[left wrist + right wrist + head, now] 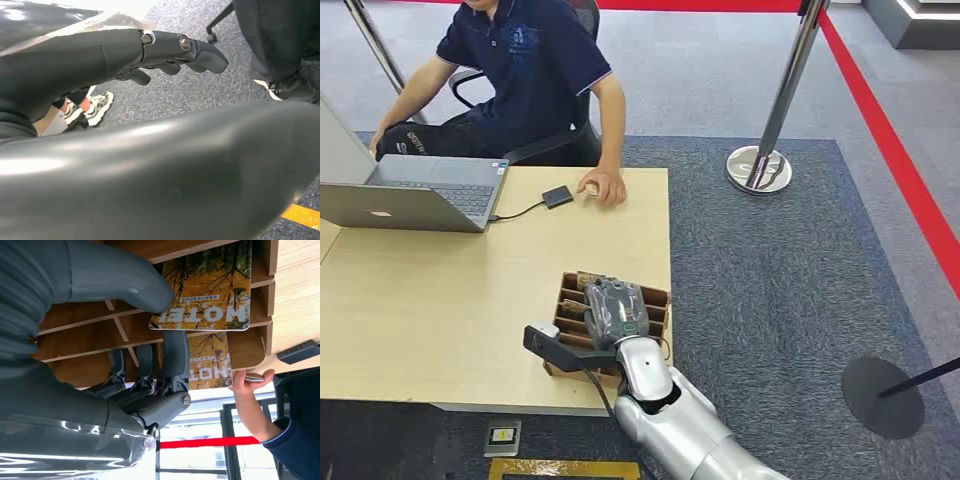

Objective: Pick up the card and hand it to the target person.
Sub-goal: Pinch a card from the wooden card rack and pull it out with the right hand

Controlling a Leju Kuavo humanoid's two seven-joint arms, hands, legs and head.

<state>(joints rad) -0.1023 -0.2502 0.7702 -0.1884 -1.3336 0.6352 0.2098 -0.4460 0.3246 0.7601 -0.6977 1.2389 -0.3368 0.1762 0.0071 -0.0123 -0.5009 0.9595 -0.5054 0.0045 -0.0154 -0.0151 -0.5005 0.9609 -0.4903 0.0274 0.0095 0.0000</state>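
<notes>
A wooden slotted card holder (657, 303) stands at the table's front right corner. My right hand (616, 312) lies over it with the fingers pointing into the slots. In the right wrist view a card (211, 290) with an autumn-tree picture and the word HOTEL stands raised over the dividers. The thumb (143, 287) presses its near corner and a dark finger (174, 357) is on its other side, so it is pinched. A second such card (209, 362) sits in the slot behind. The seated person (524, 70) rests a hand (604, 187) on the table's far edge. My left hand (113, 55) hangs with fingers straight, holding nothing.
An open laptop (410, 190) stands at the table's far left, with a small black box (557, 196) cabled to it beside the person's hand. A chrome stanchion (759, 168) with red belts stands on the carpet to the right. A dark round base (882, 397) lies at the right.
</notes>
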